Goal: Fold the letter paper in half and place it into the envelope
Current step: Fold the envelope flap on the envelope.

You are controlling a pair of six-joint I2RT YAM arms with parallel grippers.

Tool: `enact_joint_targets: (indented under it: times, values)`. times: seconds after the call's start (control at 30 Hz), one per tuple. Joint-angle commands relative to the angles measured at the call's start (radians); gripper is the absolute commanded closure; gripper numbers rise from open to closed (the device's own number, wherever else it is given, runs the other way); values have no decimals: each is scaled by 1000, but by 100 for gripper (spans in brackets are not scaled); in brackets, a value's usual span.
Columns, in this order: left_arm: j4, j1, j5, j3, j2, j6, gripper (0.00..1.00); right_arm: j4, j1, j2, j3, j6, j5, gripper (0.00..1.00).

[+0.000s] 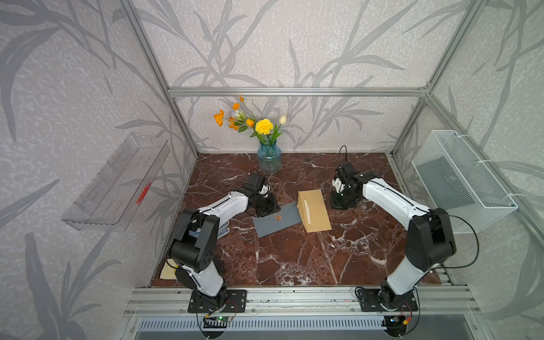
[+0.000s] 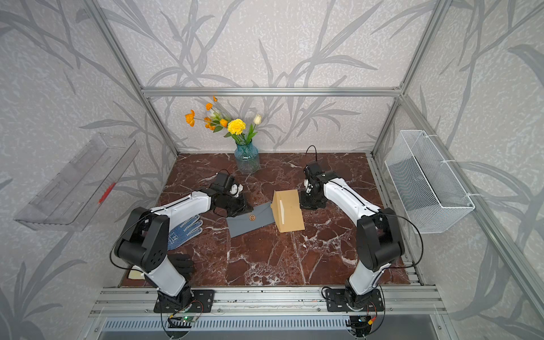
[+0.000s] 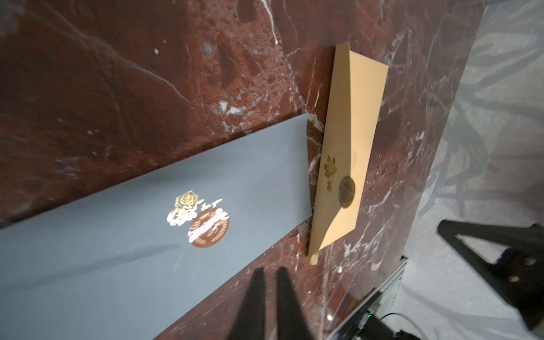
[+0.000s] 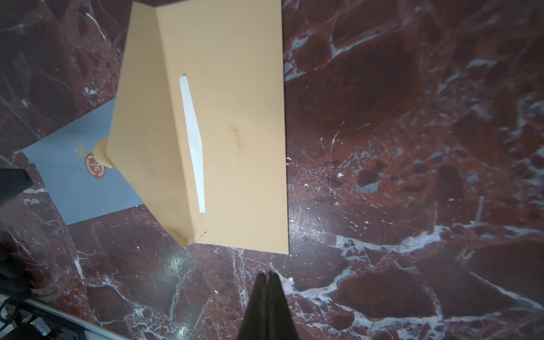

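Both tools are pinched shut w/ nothing in them. L gripper [image 3: 269, 272] has its tips almost together over bare marble, just beside the long edge of the grey envelope [image 3: 117, 250]. In both top views it sits at that envelope's far left corner. R gripper [image 4: 268, 275] has its tips pressed together over the table [image 1: 294, 259], near a short end of the tan envelope [image 4: 235, 132] but apart from it.

The tan envelope lies flat mid-table, btwn the two arms, in both top views [image 2: 290, 215]. Its flap [image 4: 141, 132] stands up, tilted toward the grey one. In the R wrist view it covers part of that one's end, next to the brown seal [image 4: 95, 169]. You can't tell if flap & grey actually touch.

For the letter, you only get a white strip [image 4: 192, 141] along the tan envelope's mouth, under the fold line. Can't tell if that's the sheet or a lining.

The grey envelope is flat & angled, seal side up.
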Motion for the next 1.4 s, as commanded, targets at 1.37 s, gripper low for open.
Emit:
enact_joint_targets:
  times: [1.37]
  values:
    - [25,-208,126,518,527,-32,100,59,31,341,108,97,-163,100]
